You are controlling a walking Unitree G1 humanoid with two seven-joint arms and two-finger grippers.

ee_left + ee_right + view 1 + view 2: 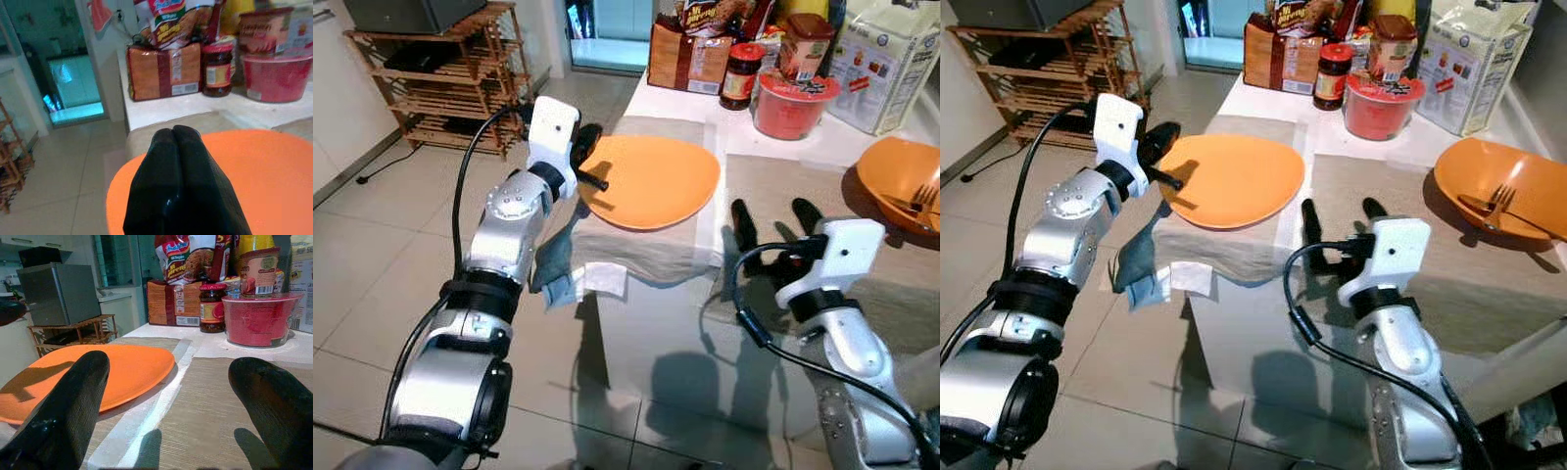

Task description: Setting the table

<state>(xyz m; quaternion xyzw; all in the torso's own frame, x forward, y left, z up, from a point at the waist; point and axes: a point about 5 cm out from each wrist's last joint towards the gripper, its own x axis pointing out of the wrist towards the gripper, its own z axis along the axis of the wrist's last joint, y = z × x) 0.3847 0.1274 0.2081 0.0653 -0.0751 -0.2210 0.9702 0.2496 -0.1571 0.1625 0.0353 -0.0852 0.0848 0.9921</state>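
Left eye view: left claw [590,157] shut, empty, above left rim of orange plate [656,181]; plate extended forward-right over grey placemat [651,250]. Right claw [771,227] open, empty, above neighbouring placemat [1449,284], plate to its left.

Orange and beige showing on the table
An orange plate [651,181] is lying on a beige placemat [636,250]; a red bowl [791,103] is standing behind.
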